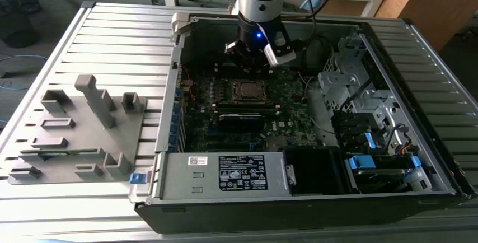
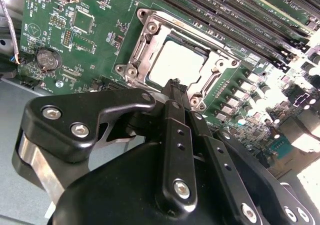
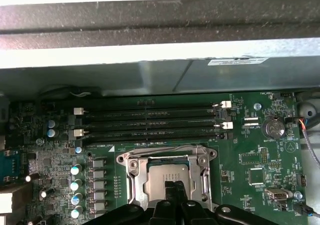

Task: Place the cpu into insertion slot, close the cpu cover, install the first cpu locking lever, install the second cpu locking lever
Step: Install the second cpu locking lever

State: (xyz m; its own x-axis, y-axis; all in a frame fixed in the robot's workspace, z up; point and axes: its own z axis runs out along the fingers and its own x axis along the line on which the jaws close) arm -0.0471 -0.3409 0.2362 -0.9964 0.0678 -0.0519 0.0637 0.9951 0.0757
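The cpu (image 2: 177, 60) shows its silvery face inside the insertion slot (image 3: 122, 159) on the green board. The cpu cover (image 2: 148, 39), a thin metal frame, lies flat around the chip, which shows through its window. A thin wire lever runs along the socket's edge beside the memory slots; I cannot tell whether it is latched. My gripper (image 2: 175, 87) is shut with nothing between its fingers. Its tips hang over the socket edge nearest me, and I cannot tell whether they touch. In the exterior view the gripper (image 1: 250, 66) hovers just behind the socket (image 1: 248, 90), inside the open case.
Long black memory slots (image 3: 150, 125) run beside the socket, and a coin battery (image 3: 274, 129) sits nearby. The case wall (image 3: 160, 60) rises behind them. A drive cage (image 1: 351, 86) and cables stand at the exterior view's right, a power supply (image 1: 224, 173) in front, and a grey parts fixture (image 1: 75, 125) at the left.
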